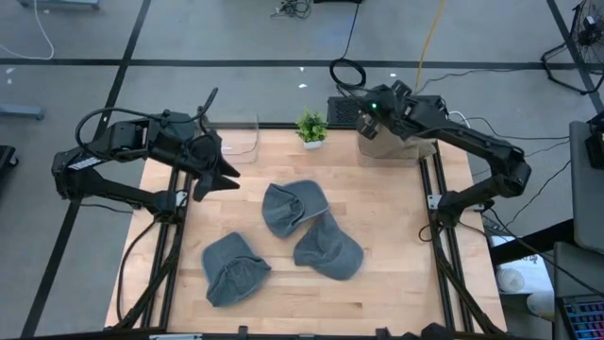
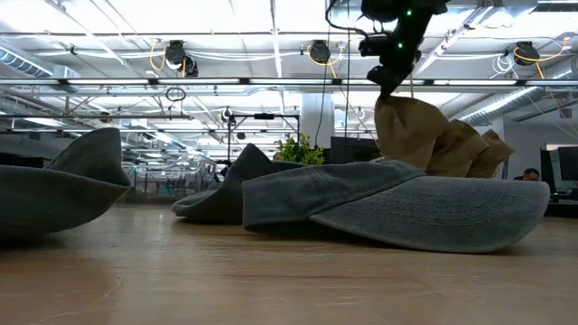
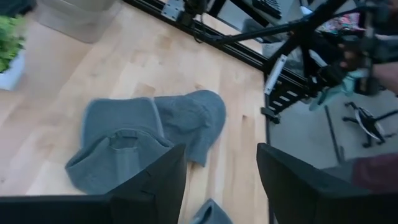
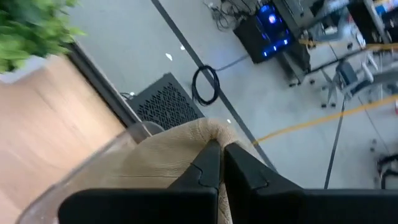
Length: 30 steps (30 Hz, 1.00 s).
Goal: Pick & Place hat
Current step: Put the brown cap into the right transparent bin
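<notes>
While three grey hats (image 1: 310, 231) lie clustered at the centre of the wooden table (image 1: 396, 198), the right gripper (image 4: 219, 163), at the upper right of the high view, is clenched on a tan hat (image 1: 379, 144) held above the table's far right corner. Left gripper (image 1: 219, 175) hovers with fingers spread at the table's upper left edge, near a clear bin.

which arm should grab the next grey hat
Left. Its gripper is open and empty, near the middle hat. The right gripper is shut on a tan hat at the table's far right corner.
</notes>
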Available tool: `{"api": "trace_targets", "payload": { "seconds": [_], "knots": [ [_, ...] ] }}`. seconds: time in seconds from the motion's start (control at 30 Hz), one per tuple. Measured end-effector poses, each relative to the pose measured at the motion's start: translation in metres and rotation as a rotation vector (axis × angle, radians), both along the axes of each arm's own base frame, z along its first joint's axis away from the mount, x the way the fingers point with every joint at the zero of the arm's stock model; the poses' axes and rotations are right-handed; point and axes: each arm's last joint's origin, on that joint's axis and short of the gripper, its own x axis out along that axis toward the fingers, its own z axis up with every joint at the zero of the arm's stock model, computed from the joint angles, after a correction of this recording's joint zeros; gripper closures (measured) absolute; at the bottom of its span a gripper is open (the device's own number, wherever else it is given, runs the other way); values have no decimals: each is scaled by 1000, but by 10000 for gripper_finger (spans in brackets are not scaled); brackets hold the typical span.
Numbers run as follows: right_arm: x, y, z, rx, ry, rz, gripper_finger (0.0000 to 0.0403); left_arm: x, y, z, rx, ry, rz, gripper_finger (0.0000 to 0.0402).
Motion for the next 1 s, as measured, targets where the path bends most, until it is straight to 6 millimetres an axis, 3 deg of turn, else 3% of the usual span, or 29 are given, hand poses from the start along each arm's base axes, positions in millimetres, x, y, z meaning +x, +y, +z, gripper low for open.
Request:
{"api": "trace_targets", "payload": {
  "seconds": [0.27,0.53,0.63,0.77,1.0],
  "knots": [
    [-15,-8,-11,89,12,-80,403,0,-2,0,-43,-5,-63,211],
    [-30,-12,-68,175,72,-144,403,0,-2,0,-62,0,-52,226],
    [-34,-9,-74,163,-1,-152,398,0,-2,0,-83,4,-45,226],
    [-39,-1,-66,183,-91,-87,352,0,-2,0,-84,4,-45,219],
    [-54,11,-35,65,-171,-41,220,0,-2,0,-70,5,-22,201]
  ]
}}
